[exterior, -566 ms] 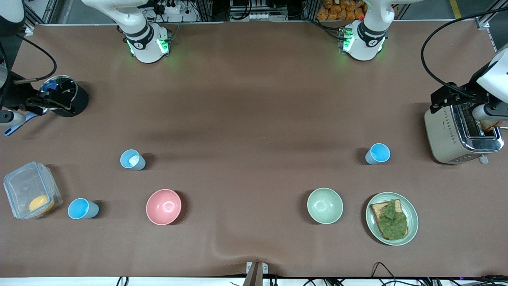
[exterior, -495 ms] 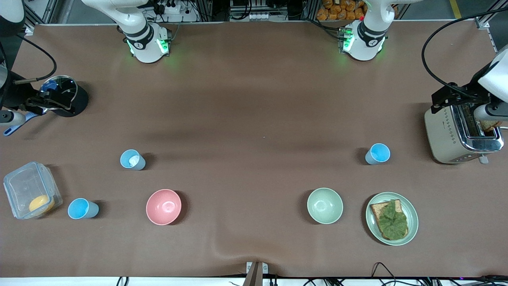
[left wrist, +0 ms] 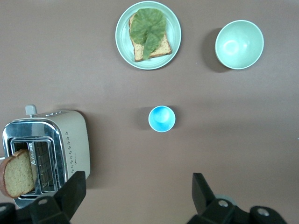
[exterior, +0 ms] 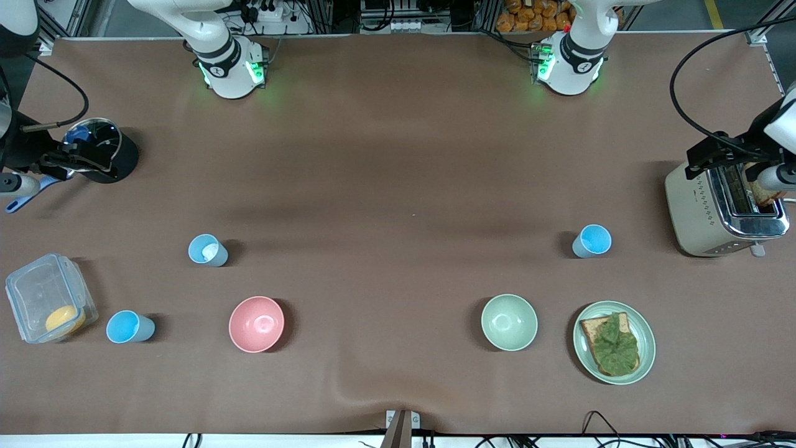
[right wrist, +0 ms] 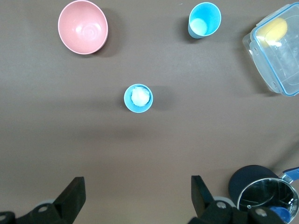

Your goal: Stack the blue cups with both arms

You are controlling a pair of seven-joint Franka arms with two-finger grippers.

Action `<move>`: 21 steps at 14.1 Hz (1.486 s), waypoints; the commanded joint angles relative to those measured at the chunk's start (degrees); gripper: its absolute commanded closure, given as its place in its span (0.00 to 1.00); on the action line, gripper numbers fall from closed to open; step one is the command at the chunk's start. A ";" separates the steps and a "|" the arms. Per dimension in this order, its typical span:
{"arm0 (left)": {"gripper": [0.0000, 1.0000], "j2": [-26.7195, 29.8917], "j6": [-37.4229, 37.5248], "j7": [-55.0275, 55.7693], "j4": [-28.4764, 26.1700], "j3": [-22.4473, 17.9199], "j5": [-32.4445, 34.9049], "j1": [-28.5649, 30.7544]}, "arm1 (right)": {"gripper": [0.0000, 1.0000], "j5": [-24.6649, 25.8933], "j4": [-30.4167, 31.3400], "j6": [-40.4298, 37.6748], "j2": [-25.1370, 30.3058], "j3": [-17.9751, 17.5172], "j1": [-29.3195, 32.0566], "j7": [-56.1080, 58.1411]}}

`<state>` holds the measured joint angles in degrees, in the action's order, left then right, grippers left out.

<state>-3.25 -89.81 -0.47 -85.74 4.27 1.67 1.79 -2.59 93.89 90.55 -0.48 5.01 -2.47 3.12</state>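
Three blue cups stand upright and apart on the brown table. One with a white patch inside (exterior: 208, 250) also shows in the right wrist view (right wrist: 138, 98). A second (exterior: 129, 327) stands by the clear container, seen too from the right wrist (right wrist: 204, 19). The third (exterior: 592, 241) stands near the toaster and shows in the left wrist view (left wrist: 161, 118). My right gripper (exterior: 87, 160) hangs open and empty high over the black pot (right wrist: 138, 196). My left gripper (exterior: 703, 160) hangs open and empty high beside the toaster (left wrist: 138, 196).
A pink bowl (exterior: 256, 323) and a pale green bowl (exterior: 509, 322) sit near the front camera. A plate (exterior: 647, 339) holds toast with lettuce. A toaster (exterior: 703, 211) with a bread slice stands at the left arm's end. A clear container (exterior: 37, 292) and black pot (exterior: 124, 162) stand at the right arm's end.
My left gripper has shifted a little toward the left arm's end of the table, over the toaster. The right arm and the cups have not moved.
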 commanded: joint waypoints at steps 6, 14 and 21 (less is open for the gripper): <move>0.00 -4.91 -0.63 0.73 -0.48 0.47 0.96 -0.12 | 0.00 0.31 -0.99 -0.55 -0.23 0.17 -0.52 -0.66; 0.00 -8.53 -2.83 0.91 -0.39 0.39 0.09 0.93 | 0.00 -0.13 -0.81 -0.81 -0.32 0.17 -0.43 -0.66; 0.00 -12.75 -3.88 1.08 -2.75 0.39 -0.09 3.21 | 0.00 -0.13 -0.64 -0.90 -0.49 0.17 -0.26 -0.66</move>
<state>-15.59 -92.81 -0.33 -87.57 4.28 1.67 4.13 -2.59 93.83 90.37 -0.62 4.96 -2.50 3.12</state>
